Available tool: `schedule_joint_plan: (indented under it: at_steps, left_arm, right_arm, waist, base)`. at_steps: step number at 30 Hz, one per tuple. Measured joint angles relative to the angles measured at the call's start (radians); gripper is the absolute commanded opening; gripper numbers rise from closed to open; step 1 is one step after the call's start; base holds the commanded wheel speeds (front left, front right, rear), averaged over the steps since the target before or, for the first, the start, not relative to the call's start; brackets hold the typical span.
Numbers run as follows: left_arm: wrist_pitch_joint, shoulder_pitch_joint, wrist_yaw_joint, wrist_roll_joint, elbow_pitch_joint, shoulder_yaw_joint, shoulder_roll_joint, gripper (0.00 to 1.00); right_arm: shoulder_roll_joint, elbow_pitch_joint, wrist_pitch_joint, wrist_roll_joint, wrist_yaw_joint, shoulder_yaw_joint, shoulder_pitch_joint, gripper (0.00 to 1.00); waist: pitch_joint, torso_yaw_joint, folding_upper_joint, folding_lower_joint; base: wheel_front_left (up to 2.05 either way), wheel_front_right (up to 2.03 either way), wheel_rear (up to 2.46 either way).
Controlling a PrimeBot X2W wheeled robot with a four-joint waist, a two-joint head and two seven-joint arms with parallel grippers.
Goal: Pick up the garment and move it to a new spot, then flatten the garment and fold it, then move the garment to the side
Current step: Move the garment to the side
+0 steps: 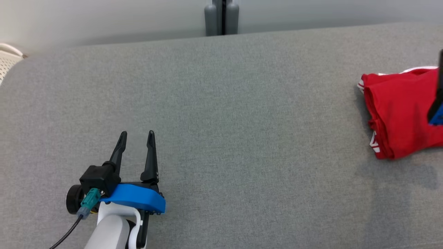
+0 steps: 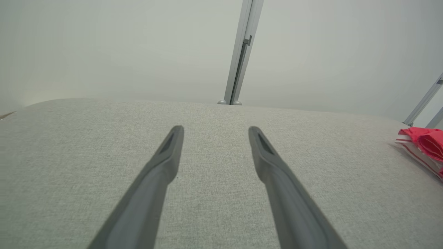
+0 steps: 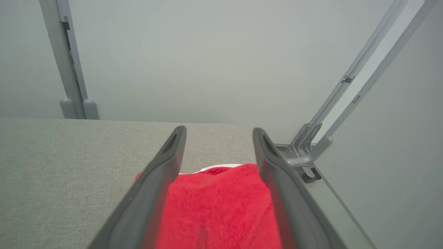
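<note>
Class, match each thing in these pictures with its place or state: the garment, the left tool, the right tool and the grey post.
Column one:
1. garment
2. left tool
3. right tool
4. grey post

Column two:
A. open, over the bare grey surface
B. upright behind the far edge
C. red, lying at the far right in the head view
D. open, over red cloth

Pairs: 1-C, 2-A, 3-D, 4-B
</note>
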Motion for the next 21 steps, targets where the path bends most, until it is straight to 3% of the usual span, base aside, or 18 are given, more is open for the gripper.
schedule_joint_plan:
  at_steps: [8,14,21]
  left_arm:
    - [0.0,0.049,-0.011,-0.002,0.044,0.043,-0.018,1.0]
    - [0.0,0.113,-0.025,0.001,0.059,0.067,-0.021,1.0]
    - [0.0,0.177,-0.009,0.034,0.058,0.072,-0.006,1.0]
  right_arm:
    - [0.114,-0.124,-0.129,0.068,0.0,0.091,0.203,1.0]
    - [0.215,-0.228,-0.182,0.087,0.0,0.096,0.366,1.0]
    - [0.267,-0.319,-0.216,0.091,0.0,0.127,0.53,1.0]
  waist:
    - [-0.103,0.018,-0.0001,-0.0001]
    - [-0.164,0.045,-0.0001,-0.0002]
    - [-0.205,0.069,-0.0002,-0.0002]
  base:
    - [0.0,0.0,0.0]
    - [0.0,0.0,0.0]
    - [0.0,0.0,0.0]
